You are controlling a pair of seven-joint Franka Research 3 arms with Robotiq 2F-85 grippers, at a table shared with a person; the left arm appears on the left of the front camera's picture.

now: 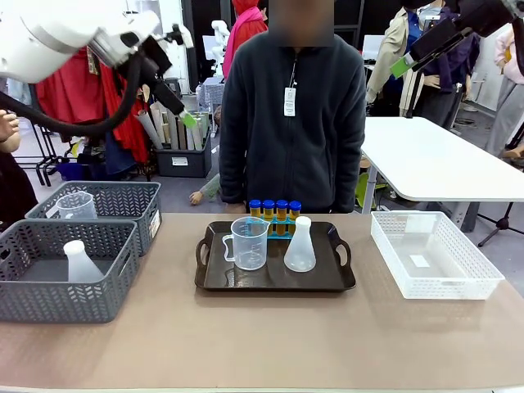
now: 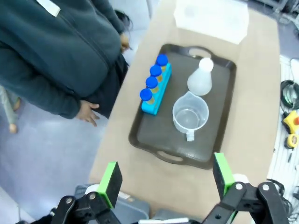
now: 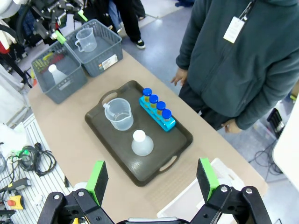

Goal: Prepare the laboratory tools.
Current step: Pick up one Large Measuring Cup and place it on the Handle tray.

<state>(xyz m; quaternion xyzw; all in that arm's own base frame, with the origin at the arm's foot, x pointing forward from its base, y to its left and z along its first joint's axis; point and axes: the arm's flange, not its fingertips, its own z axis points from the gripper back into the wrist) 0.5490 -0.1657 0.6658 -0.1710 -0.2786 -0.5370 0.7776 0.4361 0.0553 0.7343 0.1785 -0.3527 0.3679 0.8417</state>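
- Nearest the front camera lies the bare tan counter (image 1: 262, 336); beyond that strip sits the dark brown handled tray (image 1: 214, 281), the landmark for everything here.
- On the tray stand the clear graduated handled beaker (image 1: 250, 243) at its left half and the translucent white conical flask (image 1: 300, 246) just beside it to the right, the two apart.
- Along the tray's far edge, next to the person in the dark fleece (image 1: 295, 123), stands the small blue holed rack (image 2: 156, 92) with four slim amber blue-capped test tubes (image 1: 274, 214) upright in it.
- Left of the tray are two grey mesh baskets (image 1: 49, 278), one holding a second flask, the other a second beaker; right of the tray lies a white mesh basket (image 1: 471, 282).
- The left claw (image 2: 166, 179) hangs high above the counter's left end, jaws spread fully, holding nothing.
- The right claw (image 3: 152, 177) hangs high above the counter's right end, jaws also wide apart and empty.
- Judgement: the tools already stand on the tray, so the step in hand is the left arm's withdrawal from it.
- To do it well, draw back up with the jaws open, clear of the flask's neck and the beaker's wall.
- The flask and tubes look light and top-heavy; a sideways nudge could tip them, so keep clear of them.
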